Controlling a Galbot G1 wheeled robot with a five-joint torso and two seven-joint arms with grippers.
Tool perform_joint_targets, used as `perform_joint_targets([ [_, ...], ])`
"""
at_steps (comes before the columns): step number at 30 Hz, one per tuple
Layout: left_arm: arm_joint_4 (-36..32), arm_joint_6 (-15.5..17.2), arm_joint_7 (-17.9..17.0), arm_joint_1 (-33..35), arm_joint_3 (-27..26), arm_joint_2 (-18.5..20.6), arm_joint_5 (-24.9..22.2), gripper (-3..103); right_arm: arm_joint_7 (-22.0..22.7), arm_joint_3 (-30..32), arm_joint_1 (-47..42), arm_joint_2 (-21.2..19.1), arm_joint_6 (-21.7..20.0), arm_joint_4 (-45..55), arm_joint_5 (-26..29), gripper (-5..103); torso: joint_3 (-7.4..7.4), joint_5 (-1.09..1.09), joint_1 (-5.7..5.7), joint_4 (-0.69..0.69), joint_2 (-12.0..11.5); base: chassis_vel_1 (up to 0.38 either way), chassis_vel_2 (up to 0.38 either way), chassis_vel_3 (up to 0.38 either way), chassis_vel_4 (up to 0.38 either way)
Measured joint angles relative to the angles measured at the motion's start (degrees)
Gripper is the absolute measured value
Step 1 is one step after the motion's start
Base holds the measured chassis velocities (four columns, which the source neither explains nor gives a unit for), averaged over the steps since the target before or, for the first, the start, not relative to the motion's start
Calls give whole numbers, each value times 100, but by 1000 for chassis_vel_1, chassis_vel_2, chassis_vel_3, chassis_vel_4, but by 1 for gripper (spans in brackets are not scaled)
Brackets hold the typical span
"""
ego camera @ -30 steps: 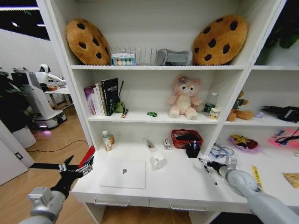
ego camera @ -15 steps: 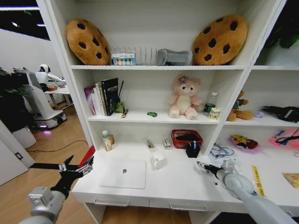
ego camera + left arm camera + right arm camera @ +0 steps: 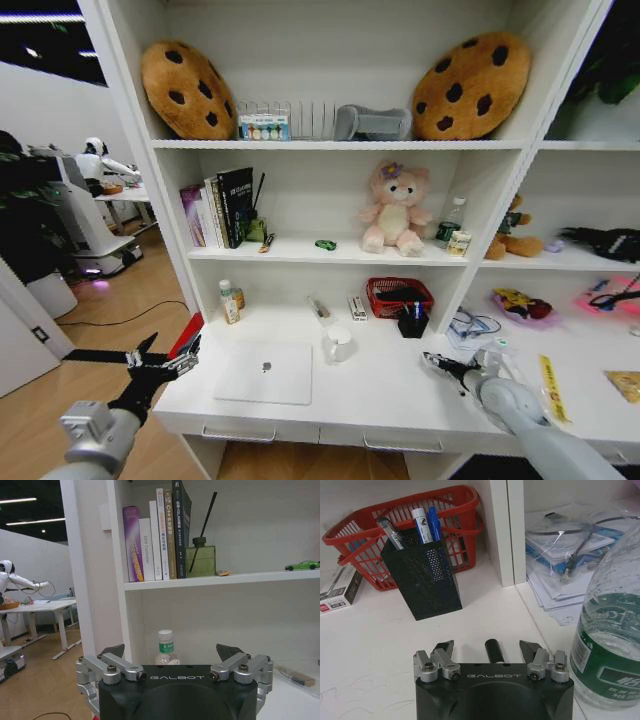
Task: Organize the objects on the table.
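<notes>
The right gripper (image 3: 487, 652) sits low over the white table (image 3: 380, 395) with its fingers spread apart and a black pen (image 3: 493, 650) lying between them, gripped by neither — just ahead stands a black mesh pen holder (image 3: 424, 580) with blue and black pens (image 3: 427, 524) in it, in front of a red basket (image 3: 355, 535), and a water bottle (image 3: 612, 640) stands close beside the gripper. Off the table's left end the left gripper (image 3: 165, 362) hangs with its fingers wide apart and empty — the silver laptop (image 3: 265, 372) lies closed on the table near it, and a tiny green toy car (image 3: 325, 244) rests on the shelf above.
</notes>
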Motion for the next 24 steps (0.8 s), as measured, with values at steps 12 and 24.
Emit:
perform_joint_targets([
  [12, 0, 0, 0, 0, 0, 0, 0, 100, -161, -61, 13, -25, -21, -68, -116, 39, 0, -1, 0, 0, 0, 0, 0, 0, 0],
  [24, 0, 0, 0, 0, 0, 0, 0, 100, -380, -31, -77, 4, 294, 183, -154, 13, 1, 6, 0, -1, 0, 0, 0, 0, 0],
])
